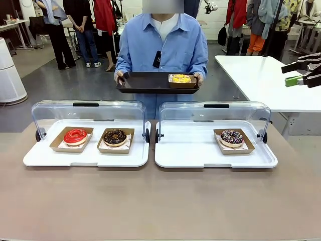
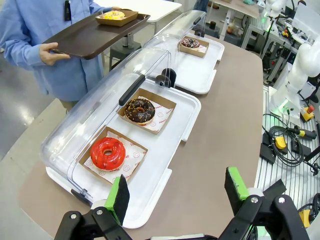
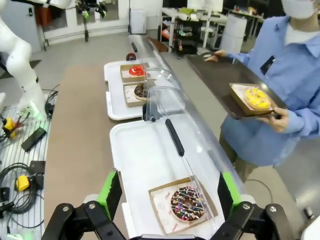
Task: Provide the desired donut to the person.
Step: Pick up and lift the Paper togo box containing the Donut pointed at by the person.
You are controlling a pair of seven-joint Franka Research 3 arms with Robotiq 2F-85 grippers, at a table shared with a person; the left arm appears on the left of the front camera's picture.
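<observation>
Donuts number four, each a ring in a brown card boat: a glossy red one (image 2: 107, 153) just ahead of the left pincer (image 2: 177, 186), a chocolate one (image 2: 139, 110) beyond it, a sprinkled chocolate one (image 3: 187, 203) between the right pincer's (image 3: 170, 187) fingers in its view, and a yellow donut (image 3: 257, 97) — far ahead, to that pincer's right — on the flat dark tray (image 3: 210, 75) the person (image 3: 295, 75) holds in both hands. Both pincers stand spread, gripping nothing. Two white plastic trays (image 1: 85, 159) with clear domed lids (image 1: 88, 111) standing open lie on the smooth grey-brown table (image 2: 220, 130) — grey workshop floor beyond.
</observation>
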